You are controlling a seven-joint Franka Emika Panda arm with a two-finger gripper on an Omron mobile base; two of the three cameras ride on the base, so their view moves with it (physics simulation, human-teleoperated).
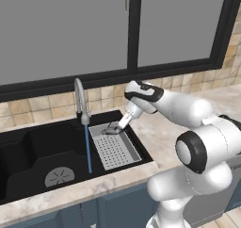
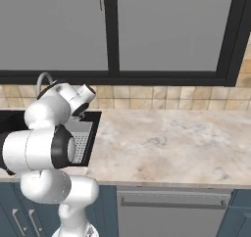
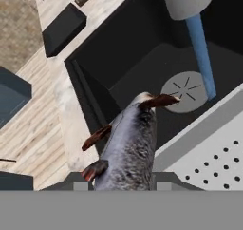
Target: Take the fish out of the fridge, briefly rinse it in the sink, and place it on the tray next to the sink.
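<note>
The fish [image 3: 129,148] sat clamped in the end effector [image 1: 112,129], held over the strainer [image 1: 114,150] in the sink [image 1: 42,151], just beside the water stream [image 1: 87,149] from the faucet [image 1: 81,100]. It probably wasn't wetted. A good rinse called for sliding it sideways into the stream, grip firm, before seeking the tray.

The fish [image 3: 130,148], in the tool [image 1: 112,129], hangs over the strainer basket [image 1: 115,149] right of the faucet [image 1: 81,102].

Grey mottled fish [image 3: 130,150], reddish-brown fins; black sink [image 1: 28,151]; seemingly blue water [image 1: 88,149]
</note>
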